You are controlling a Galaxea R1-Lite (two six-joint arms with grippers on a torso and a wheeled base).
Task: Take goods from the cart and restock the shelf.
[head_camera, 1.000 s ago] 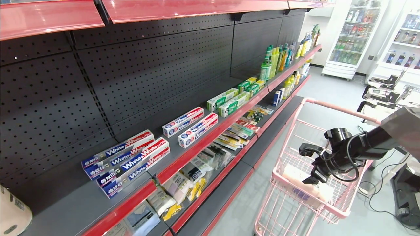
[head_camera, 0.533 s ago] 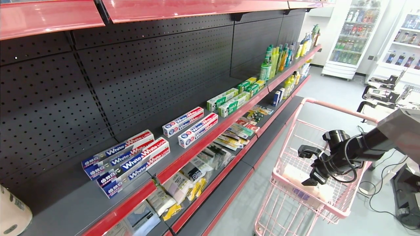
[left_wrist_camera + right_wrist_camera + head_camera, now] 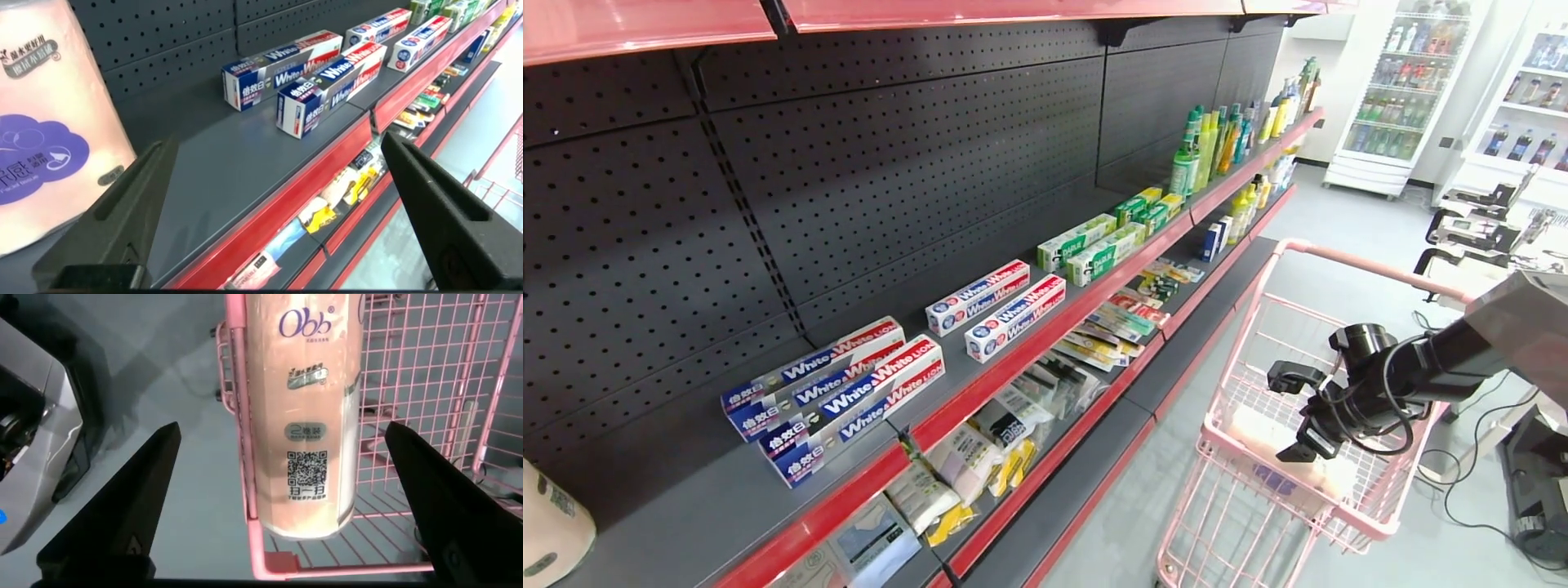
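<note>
A pink wire cart [image 3: 1347,265] stands to the right of the shelf. In it lies a peach-coloured wrapped pack [image 3: 1254,437], also seen lengthwise against the cart's pink rim [image 3: 237,416] as the pack [image 3: 306,416]. My right gripper [image 3: 1293,415] hangs open just above that pack, its jaws spread wide to either side [image 3: 282,506]. My left gripper [image 3: 278,220] is open over the grey shelf board [image 3: 212,163], beside a white and pink paper roll pack [image 3: 49,122] that stands at the shelf's left end [image 3: 547,523].
Blue and red toothpaste boxes [image 3: 837,392] lie on the shelf, with two more [image 3: 996,306] and green boxes [image 3: 1094,245] farther right, then bottles [image 3: 1209,147]. Packets fill the lower shelf [image 3: 1013,416]. Drink coolers [image 3: 1396,90] stand at the back right.
The whole head picture has shifted slightly, so the camera moved. The right gripper has shifted only slightly over the cart and stays open.
</note>
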